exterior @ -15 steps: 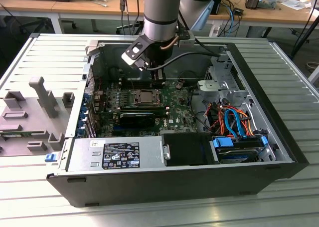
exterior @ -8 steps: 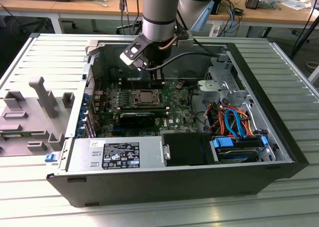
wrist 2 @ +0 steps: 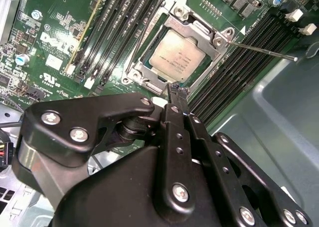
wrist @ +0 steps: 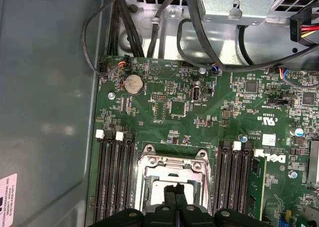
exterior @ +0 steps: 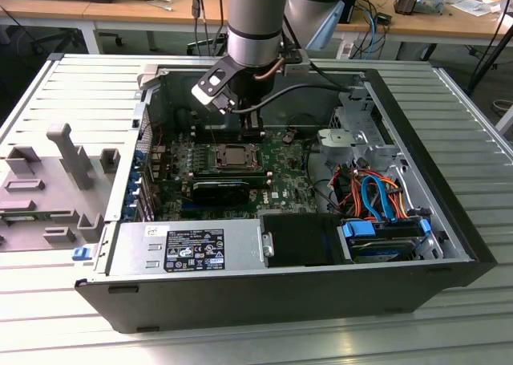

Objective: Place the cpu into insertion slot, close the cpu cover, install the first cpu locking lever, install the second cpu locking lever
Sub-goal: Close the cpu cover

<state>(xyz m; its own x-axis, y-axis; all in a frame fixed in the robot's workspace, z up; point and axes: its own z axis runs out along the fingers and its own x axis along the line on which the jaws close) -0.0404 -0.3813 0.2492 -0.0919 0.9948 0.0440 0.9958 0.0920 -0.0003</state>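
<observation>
Black links of the hand [wrist 2: 178, 93] end in fingertips pressed together, gripping nothing, just beside the edge of the socket [exterior: 234, 155]. Within it lies the chip [wrist 2: 175, 57], silver top showing through the window of the cover [wrist 2: 195, 28], which seems to lie flat, though that is hard to judge. One thin lever [wrist 2: 259, 51] juts free over the black memory slots [wrist 2: 234, 68]. Likely springy, it could slip off such narrow tips and snap back, or the tips could scrape the green board [wrist: 164, 87].
</observation>
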